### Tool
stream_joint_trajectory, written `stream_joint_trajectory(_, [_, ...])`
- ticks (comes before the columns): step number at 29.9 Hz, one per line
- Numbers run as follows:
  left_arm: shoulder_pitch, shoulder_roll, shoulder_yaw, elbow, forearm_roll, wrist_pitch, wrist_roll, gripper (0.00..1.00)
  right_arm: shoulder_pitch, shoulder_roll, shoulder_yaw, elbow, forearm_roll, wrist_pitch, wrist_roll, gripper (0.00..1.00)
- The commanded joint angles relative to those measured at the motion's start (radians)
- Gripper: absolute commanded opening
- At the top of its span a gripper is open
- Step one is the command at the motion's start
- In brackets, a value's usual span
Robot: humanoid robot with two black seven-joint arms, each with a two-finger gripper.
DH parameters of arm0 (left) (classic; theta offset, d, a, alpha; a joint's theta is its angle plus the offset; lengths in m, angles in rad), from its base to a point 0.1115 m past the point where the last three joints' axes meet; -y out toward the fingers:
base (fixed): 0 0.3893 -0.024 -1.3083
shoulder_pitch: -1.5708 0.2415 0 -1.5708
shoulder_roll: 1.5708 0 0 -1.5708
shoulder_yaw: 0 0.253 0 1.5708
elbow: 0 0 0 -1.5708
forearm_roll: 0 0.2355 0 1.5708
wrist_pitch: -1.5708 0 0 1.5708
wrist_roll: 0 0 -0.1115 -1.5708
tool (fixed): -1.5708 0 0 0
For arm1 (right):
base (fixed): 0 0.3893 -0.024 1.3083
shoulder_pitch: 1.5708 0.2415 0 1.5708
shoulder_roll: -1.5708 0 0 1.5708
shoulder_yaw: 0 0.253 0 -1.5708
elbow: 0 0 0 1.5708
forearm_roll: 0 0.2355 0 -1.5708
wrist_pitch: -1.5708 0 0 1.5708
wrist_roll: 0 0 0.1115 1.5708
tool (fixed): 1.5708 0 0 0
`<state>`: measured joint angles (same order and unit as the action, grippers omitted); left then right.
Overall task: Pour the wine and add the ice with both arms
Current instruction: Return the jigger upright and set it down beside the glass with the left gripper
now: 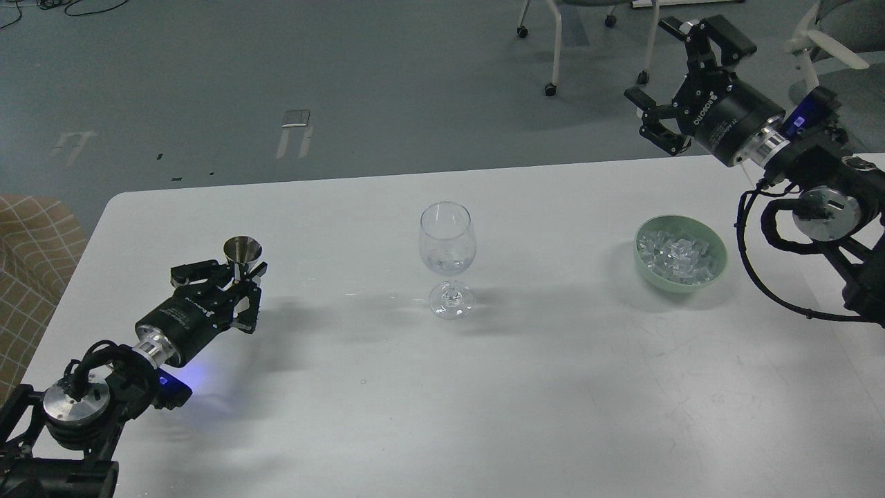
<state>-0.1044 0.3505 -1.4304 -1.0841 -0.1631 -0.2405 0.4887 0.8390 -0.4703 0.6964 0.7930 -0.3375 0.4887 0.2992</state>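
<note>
While a steel jigger (242,250) is gripped upright by the left gripper (238,290) and a little wine (448,263) is seen in the glass (447,242), the ice (677,254) is left in its bowl (681,285), the right gripper (667,97) held spread and empty.

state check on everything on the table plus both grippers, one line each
wine glass: upright, mid-table, a little clear liquid at the bottom of the bowl
metal jigger: upright, held in the left gripper
left gripper: shut on the jigger, low over the table
bowl: upright, holds a heap of ice cubes
right gripper: open, empty, raised beyond the table's far edge
</note>
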Motion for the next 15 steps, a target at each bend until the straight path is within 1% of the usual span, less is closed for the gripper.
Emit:
stream_joint_trajectory(1, [-0.001, -0.004, -0.001, 0.012, 0.019, -0.002, 0.0, 0.32, -0.001, 0.001, -0.002, 0.0, -0.002, 0.0, 0.0, 1.0])
stream_joint_trajectory(15, [-0.011, -0.002, 0.008, 0.018, 0.03, -0.002, 0.0, 0.34, -0.006, 0.002, 0.0, 0.0, -0.002, 0.0, 0.0, 1.0])
